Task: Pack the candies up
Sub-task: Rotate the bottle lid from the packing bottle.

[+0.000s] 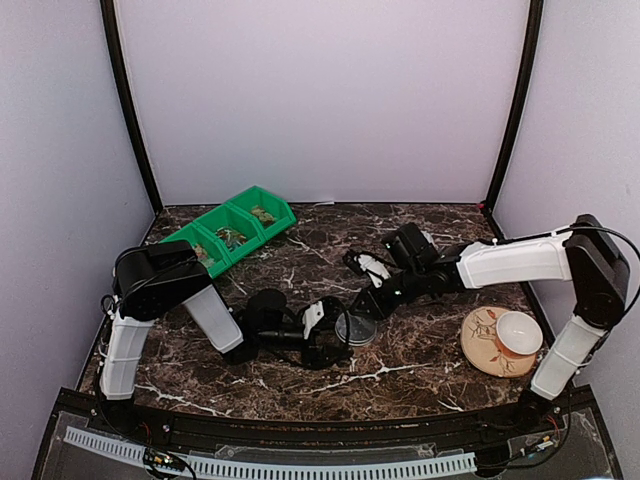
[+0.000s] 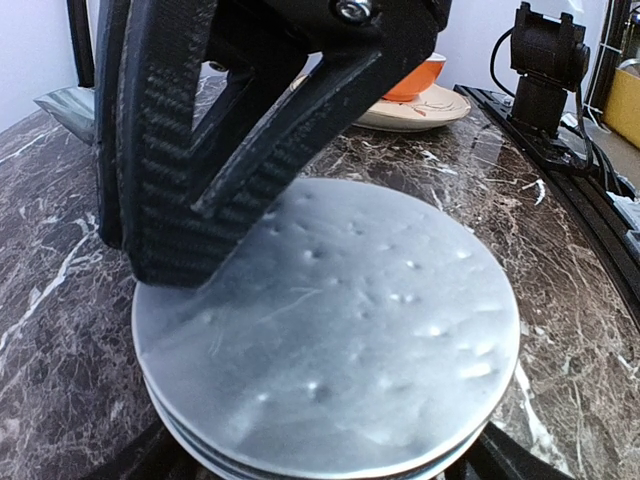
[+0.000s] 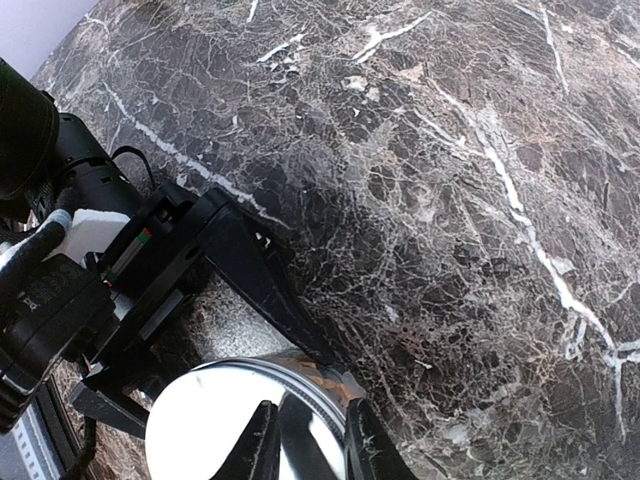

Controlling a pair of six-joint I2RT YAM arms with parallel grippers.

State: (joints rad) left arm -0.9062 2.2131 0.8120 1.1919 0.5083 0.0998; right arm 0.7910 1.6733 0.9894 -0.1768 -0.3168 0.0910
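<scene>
- Marble table (image 1: 420, 240), dark with white veins, filling the lower half of the top view.
- Green bin (image 1: 282, 208), three compartments, upper left of the top view, set at a slant near the back wall.
- Plate (image 1: 478, 335), lower right, well apart from the bin.
- Round metal tin (image 1: 355, 328), centre of frame, flat lid up, between both arms.
- White bowl (image 1: 520, 333) on the plate's right half.
- Left gripper (image 1: 345, 335): jaws wide, not yet closed on the tin's sides.
- Right gripper (image 3: 312, 445): fingers narrowly apart, straddling the tin's rim; cannot tell whether clamped or just touching.
- Candies (image 1: 262, 214): small clusters inside the bin's compartments, far from the tin.
</scene>
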